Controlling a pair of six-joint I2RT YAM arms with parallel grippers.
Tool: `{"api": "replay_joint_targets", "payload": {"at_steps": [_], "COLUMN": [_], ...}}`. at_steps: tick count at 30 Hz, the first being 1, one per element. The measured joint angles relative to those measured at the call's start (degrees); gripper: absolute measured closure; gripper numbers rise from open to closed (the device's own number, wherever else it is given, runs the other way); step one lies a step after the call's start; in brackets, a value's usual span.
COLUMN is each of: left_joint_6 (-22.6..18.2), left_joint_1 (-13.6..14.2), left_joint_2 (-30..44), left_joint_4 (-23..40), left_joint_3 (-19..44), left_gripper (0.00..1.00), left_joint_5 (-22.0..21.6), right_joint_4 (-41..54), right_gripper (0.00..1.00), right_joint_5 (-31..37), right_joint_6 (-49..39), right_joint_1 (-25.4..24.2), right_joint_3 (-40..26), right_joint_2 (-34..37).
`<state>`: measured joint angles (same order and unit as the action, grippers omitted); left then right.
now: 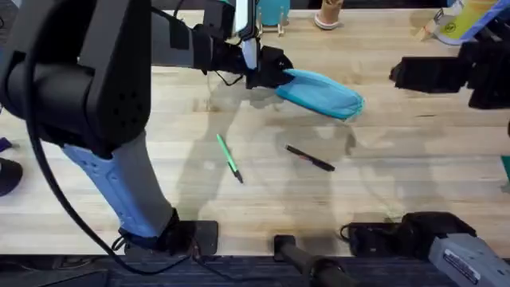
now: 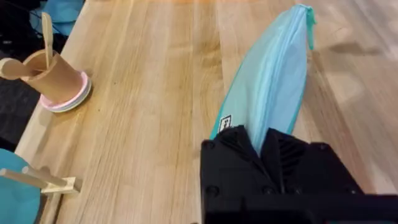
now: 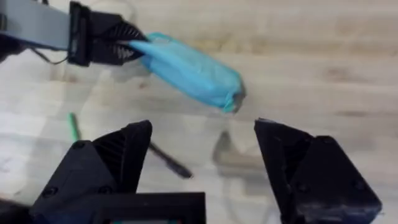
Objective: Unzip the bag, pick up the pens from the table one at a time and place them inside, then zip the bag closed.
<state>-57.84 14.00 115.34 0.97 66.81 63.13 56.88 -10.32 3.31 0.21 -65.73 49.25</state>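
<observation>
The teal bag (image 1: pixel 323 93) is held up off the table (image 1: pixel 382 159) by one end, with my left gripper (image 1: pixel 271 70) shut on that end. In the left wrist view the bag (image 2: pixel 270 74) runs away from my left gripper (image 2: pixel 264 146), its zipper end farthest off. The green pen (image 1: pixel 229 158) and the black pen (image 1: pixel 310 158) lie on the table in front of the bag. My right gripper (image 1: pixel 402 74) hovers open to the right of the bag. In the right wrist view the bag (image 3: pixel 189 70) and black pen (image 3: pixel 169 162) lie beyond my open right gripper (image 3: pixel 202 155).
A paper cup (image 2: pixel 53 78) on a pink saucer and a small wooden stand (image 2: pixel 43 182) sit near the table's back edge. A yellow-labelled bottle (image 1: pixel 462 20) stands at the back right. Bare wood lies around both pens.
</observation>
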Motion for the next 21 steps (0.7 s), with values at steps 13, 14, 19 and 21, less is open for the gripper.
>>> {"api": "replay_joint_targets", "payload": {"at_steps": [13,14,19,21], "left_joint_6": [0.0,0.0,0.0,0.0], "left_joint_1": [0.0,0.0,0.0,0.0], "left_joint_2": [0.01,0.01,0.01,0.01], "left_joint_4": [0.0,0.0,0.0,0.0], "left_joint_3": [0.0,0.0,0.0,0.0], "left_gripper": [0.956,0.956,0.956,0.957], "left_joint_5": [0.0,0.0,0.0,0.0], "right_joint_4": [6.83,6.83,6.85,6.84], "right_gripper": [0.004,0.004,0.004,0.004], "right_joint_5": [-1.29,-1.29,-1.29,-1.29], "right_joint_6": [6.58,6.61,6.82,6.85], "right_joint_1": [0.0,0.0,0.0,0.0], "right_joint_3": [0.0,0.0,0.0,0.0], "right_joint_2": [0.0,0.0,-0.02,0.0]}}
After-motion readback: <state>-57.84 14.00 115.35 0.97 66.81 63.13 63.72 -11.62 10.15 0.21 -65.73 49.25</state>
